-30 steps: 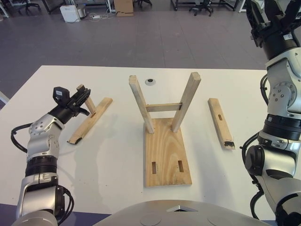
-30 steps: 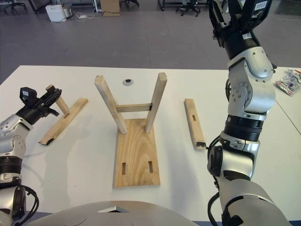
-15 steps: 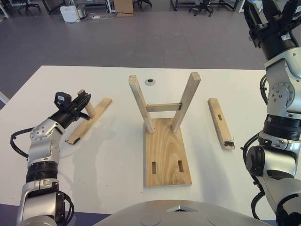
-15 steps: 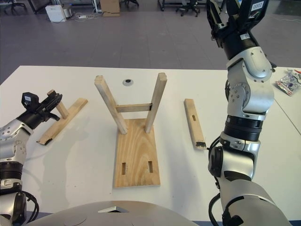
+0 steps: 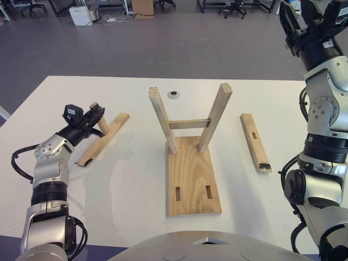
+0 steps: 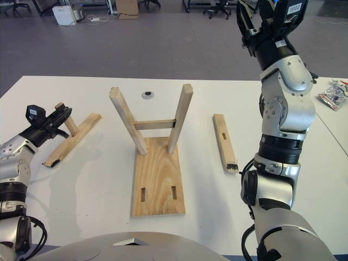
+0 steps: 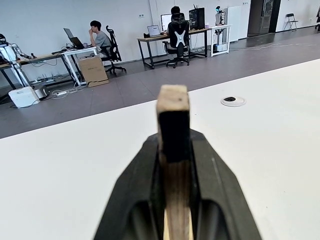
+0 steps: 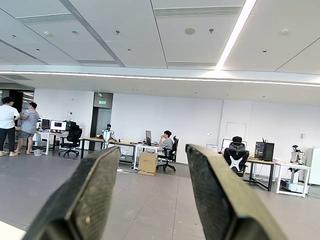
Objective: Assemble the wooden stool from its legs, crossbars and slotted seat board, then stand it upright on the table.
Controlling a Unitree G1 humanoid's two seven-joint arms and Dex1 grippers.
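Note:
The slotted seat board [image 5: 193, 176] lies flat mid-table. Two legs [image 5: 162, 120] [image 5: 215, 117] rise from its far end, joined by a crossbar [image 5: 188, 124]. A loose leg [image 5: 255, 142] lies to the right of the board. Another loose leg [image 5: 104, 138] lies to the left, with a short crossbar [image 5: 101, 122] sticking up from it. My left gripper [image 5: 95, 113] is shut on that crossbar's upper end [image 7: 172, 120]. High over the table's right edge, my right gripper [image 6: 266, 19] is open with nothing between its fingers [image 8: 90, 200].
A round cable grommet [image 5: 173, 94] sits in the tabletop behind the standing legs. A small packet [image 6: 333, 95] lies at the far right edge. White tabletop [image 5: 125, 185] stretches between the left leg and the board.
My left wrist has shifted slightly while staying shut on the short crossbar. The raised right gripper has drifted a little to the left. The wooden parts lie as before.

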